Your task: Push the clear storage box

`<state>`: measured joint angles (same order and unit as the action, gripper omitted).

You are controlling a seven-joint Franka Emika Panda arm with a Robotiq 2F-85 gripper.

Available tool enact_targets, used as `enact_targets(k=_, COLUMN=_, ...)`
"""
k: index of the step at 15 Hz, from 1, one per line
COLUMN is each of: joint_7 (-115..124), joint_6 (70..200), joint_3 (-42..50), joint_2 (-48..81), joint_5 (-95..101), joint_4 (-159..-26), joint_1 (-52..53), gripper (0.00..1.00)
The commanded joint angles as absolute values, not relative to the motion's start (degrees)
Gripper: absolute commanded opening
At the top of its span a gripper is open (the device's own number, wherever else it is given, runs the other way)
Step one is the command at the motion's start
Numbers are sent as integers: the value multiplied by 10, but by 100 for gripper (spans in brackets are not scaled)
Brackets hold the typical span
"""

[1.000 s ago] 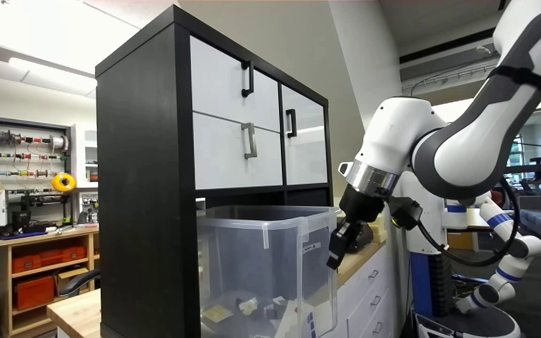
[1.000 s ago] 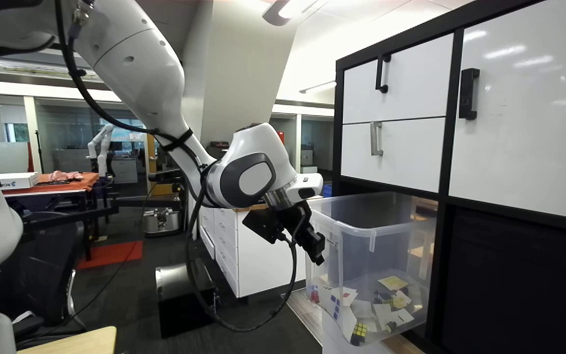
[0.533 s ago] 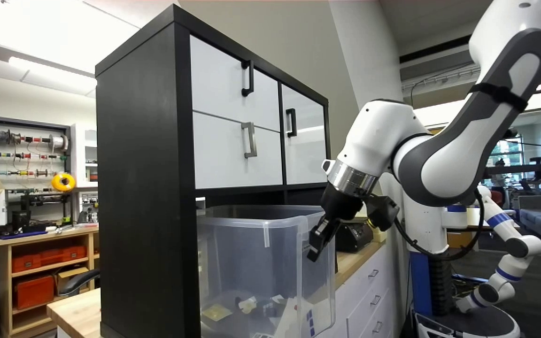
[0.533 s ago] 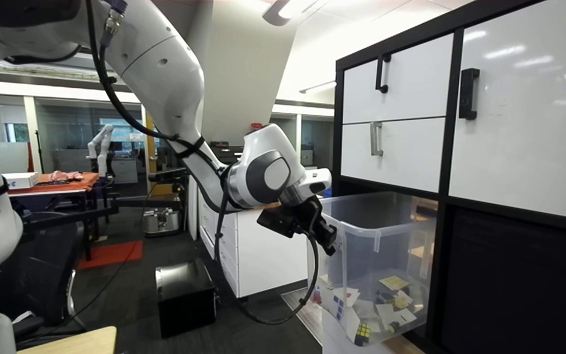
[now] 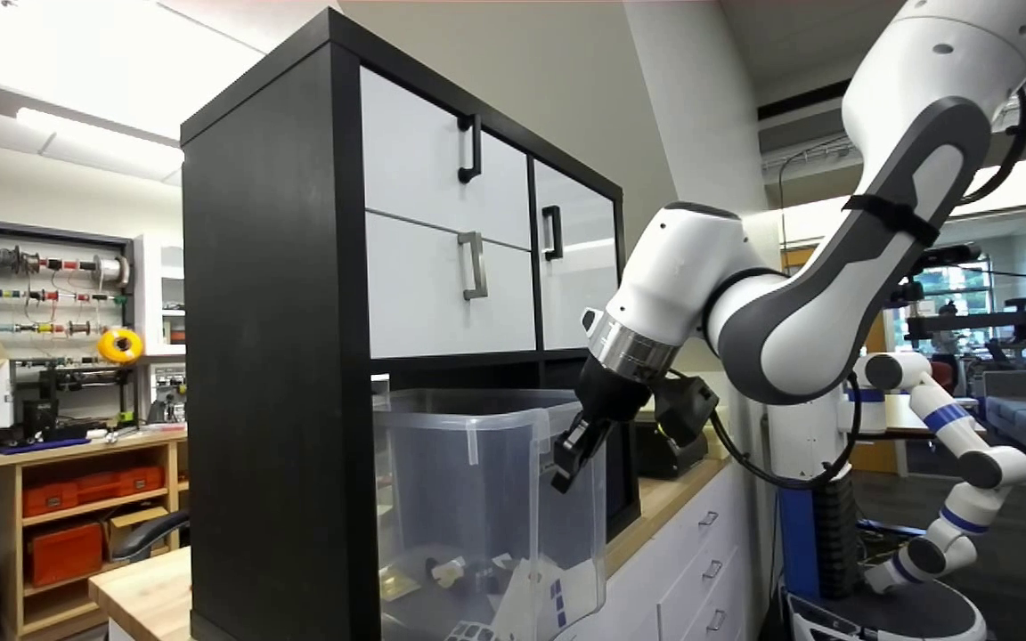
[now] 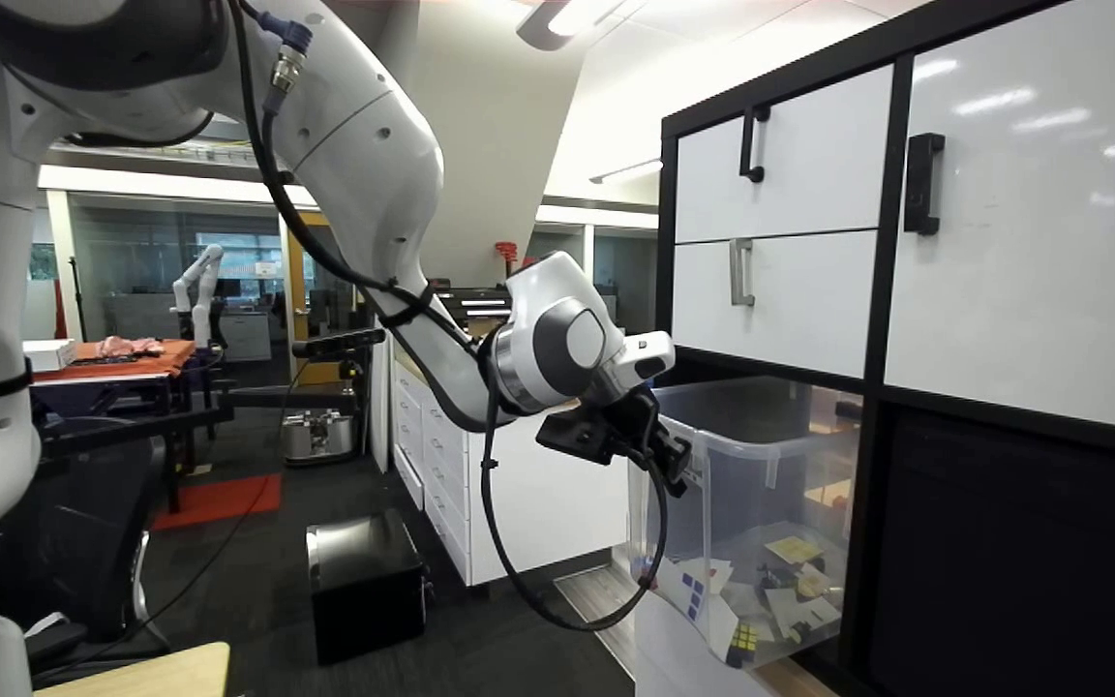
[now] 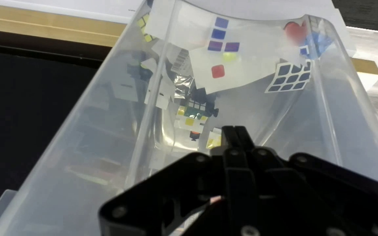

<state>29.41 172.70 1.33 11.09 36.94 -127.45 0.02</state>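
Box [image 5: 477, 503] in all three views

The clear storage box [image 5: 464, 485] is translucent, faintly blue-grey. White sheets [image 7: 249, 64] inside bear 2 blue, 2 purple, 1 yellow and 1 red patch. Patterned sheet [image 7: 289, 78]: 3 rows of dark blue cells on white. Fingers [image 7: 229, 137]: black. Arm [image 5: 820, 334]: white, dark grey panels. Cabinet [image 5: 264, 356]: black, with white fronts [image 5: 415, 294], 2 black handles [image 5: 476, 150] and 1 grey handle [image 5: 478, 267].

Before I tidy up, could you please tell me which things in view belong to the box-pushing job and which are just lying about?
Part of the job:
clear storage box
tool, shut

Just lying about:
lower red case
black box on the floor
white box
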Motion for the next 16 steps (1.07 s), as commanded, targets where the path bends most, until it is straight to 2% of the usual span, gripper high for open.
enact_targets(k=1, joint_7=329, joint_6=1729, joint_3=32, joint_2=152, joint_5=399, joint_4=-1225, joint_1=19, gripper=3)
enact_targets(k=16, joint_7=316, joint_6=1724, joint_3=63, joint_2=264, joint_5=389, joint_4=-1080, joint_1=58, gripper=3)
